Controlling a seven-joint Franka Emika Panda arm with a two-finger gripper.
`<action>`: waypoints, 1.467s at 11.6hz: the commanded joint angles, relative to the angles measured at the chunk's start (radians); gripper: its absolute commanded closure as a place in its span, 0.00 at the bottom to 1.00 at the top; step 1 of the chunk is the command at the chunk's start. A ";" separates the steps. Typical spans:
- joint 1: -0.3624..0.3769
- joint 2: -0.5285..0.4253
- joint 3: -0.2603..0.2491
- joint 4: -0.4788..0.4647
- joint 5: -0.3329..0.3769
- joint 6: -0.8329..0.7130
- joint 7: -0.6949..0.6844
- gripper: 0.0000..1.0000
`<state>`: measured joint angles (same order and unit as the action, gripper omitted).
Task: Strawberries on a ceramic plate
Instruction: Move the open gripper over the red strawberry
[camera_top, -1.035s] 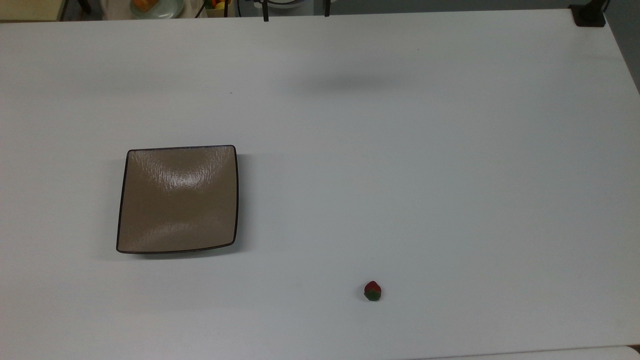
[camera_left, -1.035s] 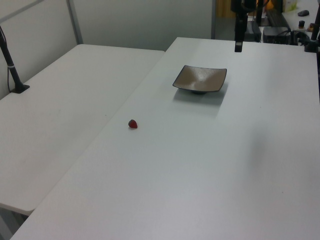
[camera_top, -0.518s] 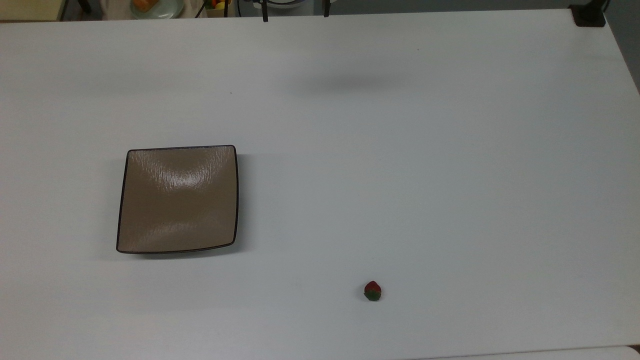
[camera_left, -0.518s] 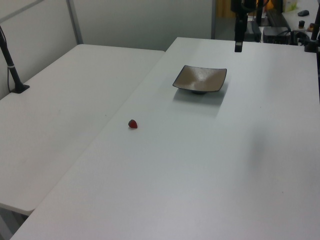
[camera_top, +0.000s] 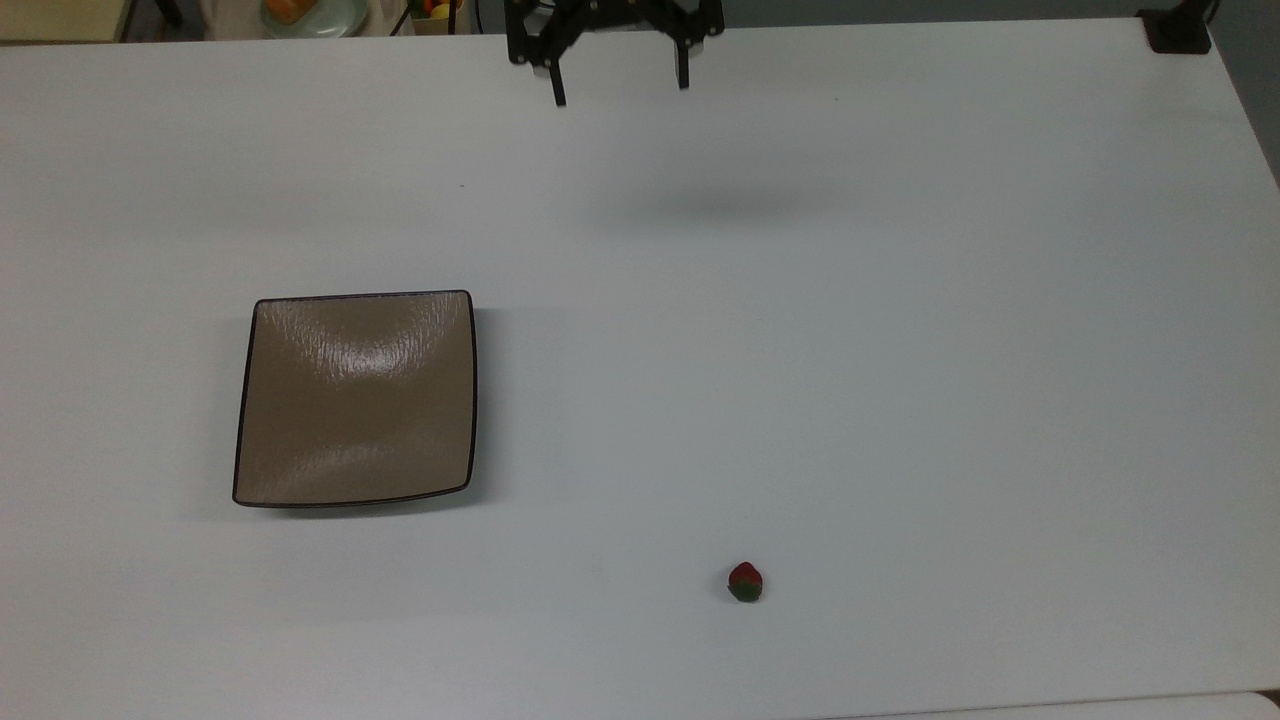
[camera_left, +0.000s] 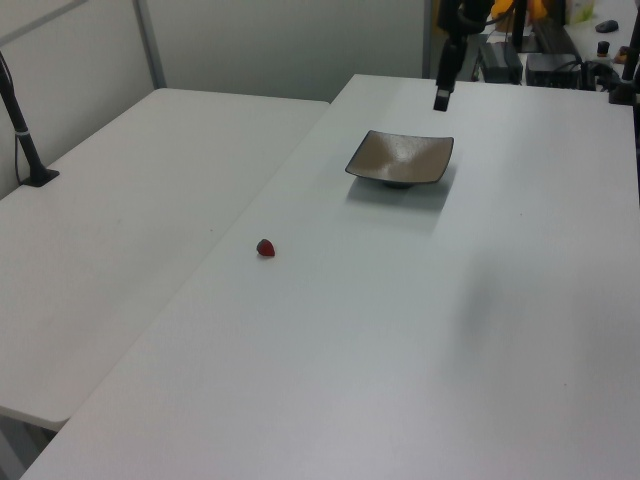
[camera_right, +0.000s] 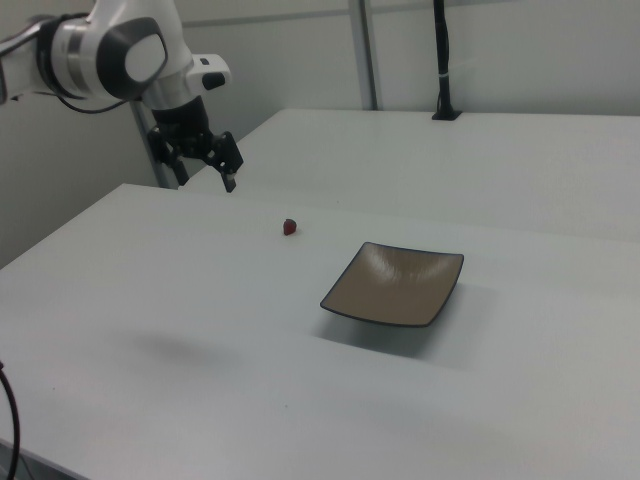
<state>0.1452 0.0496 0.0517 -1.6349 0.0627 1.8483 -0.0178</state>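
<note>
A tiny red strawberry (camera_top: 745, 582) with a green cap lies on the white table near the top view's lower edge; it also appears as the strawberry (camera_left: 265, 248) in the left view and the strawberry (camera_right: 289, 227) in the right view. The square tan-brown ceramic plate (camera_top: 355, 400) sits bare at the top view's left, plate (camera_left: 400, 158), plate (camera_right: 395, 283). My gripper (camera_top: 620, 88) hangs open and holding nothing above the table's far edge, well away from both. In the side views the gripper (camera_left: 441, 97), gripper (camera_right: 207, 180) is high above the surface.
A round pale dish (camera_top: 312, 14) with orange food sits beyond the table's far edge. A black post base (camera_top: 1178, 30) stands at the top view's far right corner. A second white table (camera_left: 130, 200) adjoins along the strawberry's side.
My gripper has come in over the table's far edge in the top view and shifted toward the left view's left. Strawberry and plate have not moved.
</note>
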 joint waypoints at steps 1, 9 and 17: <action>0.037 0.109 -0.024 0.076 0.019 0.089 0.009 0.00; 0.108 0.476 -0.036 0.467 0.020 0.262 0.127 0.00; 0.184 0.742 -0.085 0.544 0.016 0.688 0.196 0.00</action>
<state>0.2995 0.7361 -0.0006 -1.1279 0.0692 2.4417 0.1619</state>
